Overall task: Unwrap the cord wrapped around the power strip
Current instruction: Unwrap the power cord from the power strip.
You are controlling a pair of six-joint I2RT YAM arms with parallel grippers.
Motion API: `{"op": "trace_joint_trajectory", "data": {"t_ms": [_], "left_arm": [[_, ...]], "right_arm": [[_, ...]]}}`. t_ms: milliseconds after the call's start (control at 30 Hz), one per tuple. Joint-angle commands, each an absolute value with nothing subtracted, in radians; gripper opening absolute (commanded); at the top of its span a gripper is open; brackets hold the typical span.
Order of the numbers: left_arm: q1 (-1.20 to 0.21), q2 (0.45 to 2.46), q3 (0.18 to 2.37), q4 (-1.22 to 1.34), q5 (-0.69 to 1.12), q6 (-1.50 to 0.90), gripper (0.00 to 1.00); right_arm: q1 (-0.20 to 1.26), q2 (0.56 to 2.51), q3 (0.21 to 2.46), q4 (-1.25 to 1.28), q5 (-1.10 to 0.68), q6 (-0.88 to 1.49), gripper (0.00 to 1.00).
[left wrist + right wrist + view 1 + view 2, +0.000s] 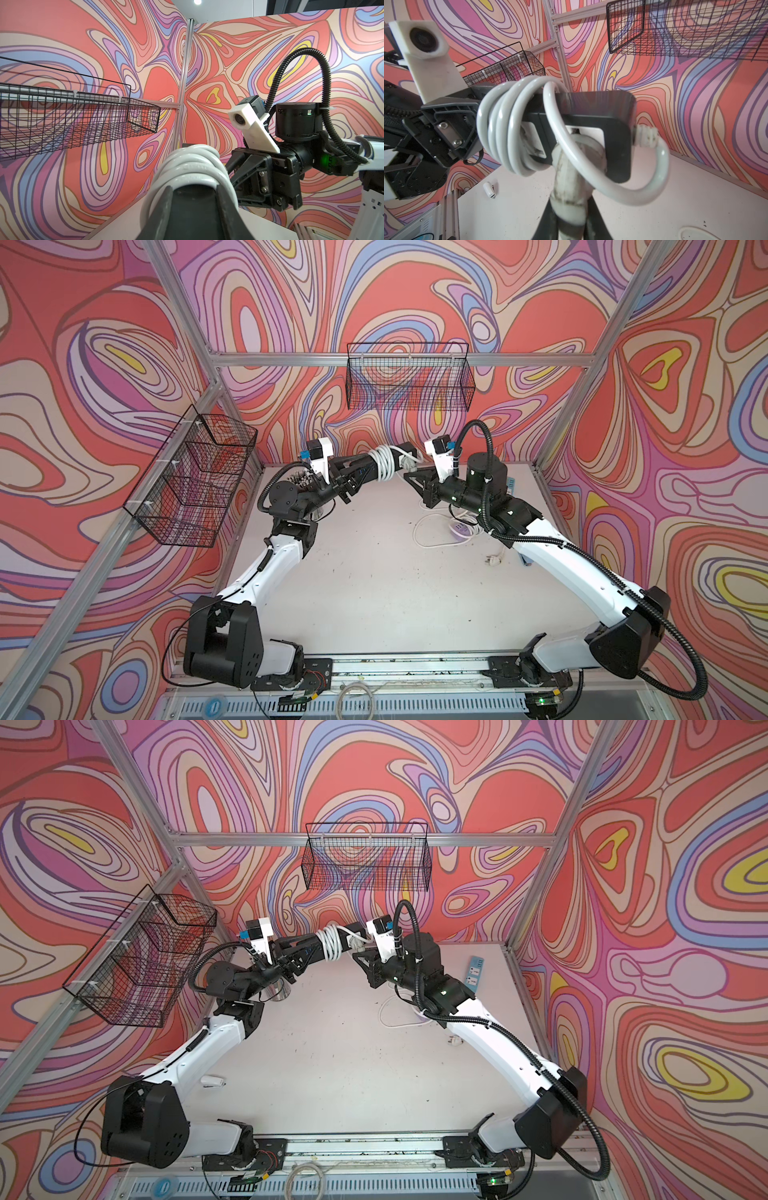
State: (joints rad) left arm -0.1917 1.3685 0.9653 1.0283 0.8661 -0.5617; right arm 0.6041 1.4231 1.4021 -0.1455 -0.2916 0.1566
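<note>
A: Where's the strip (pixel 405 449)?
B: Off the table (pixel 374 593), in the air, upper centre in both top views. It spans betw. the two grippers.
A: L gripper (pixel 194 191)?
B: Narrow, clamped on the strip's end. See bottom centre of L wrist view: one finger each side of the black body.
A: R gripper (pixel 569 207)?
B: Nearly closed, pinching the white plug (pixel 571 178) at bottom centre of R wrist view. Plug sits against the strip's white socket face; can't tell if it's plugged in.
A: Cord (pixel 502 124)?
B: White, several tight coils round the strip's middle, just beside L gripper's fingertips. A looser loop crosses the face diag. Another curls from the strip's end, centre right of R wrist view, back twd. the plug.
</note>
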Motion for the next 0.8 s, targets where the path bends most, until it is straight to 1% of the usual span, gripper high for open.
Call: {"op": "trace_joint_trajectory", "data": {"t_ms": [0, 167, 467, 767], "left_arm": [[-0.159, 1.336, 0.966, 1.108, 0.841, -0.547, 0.0], [-0.158, 1.333, 0.962, 1.102, 0.827, -0.538, 0.0], [-0.157, 1.331, 0.957, 1.109, 0.813, -0.545, 0.0], [-0.158, 1.32, 0.954, 1.086, 0.805, -0.521, 0.0]], "right_arm": [[0.62, 1.437, 1.439, -0.074, -0.228, 0.191, 0.0], [0.705, 1.499, 1.481, -0.067, -0.214, 0.188, 0.0], [0.795, 1.569, 1.474, -0.005, -0.193, 0.229, 0.0], [0.801, 1.536, 1.496, -0.067, -0.132, 0.181, 0.0]]}}
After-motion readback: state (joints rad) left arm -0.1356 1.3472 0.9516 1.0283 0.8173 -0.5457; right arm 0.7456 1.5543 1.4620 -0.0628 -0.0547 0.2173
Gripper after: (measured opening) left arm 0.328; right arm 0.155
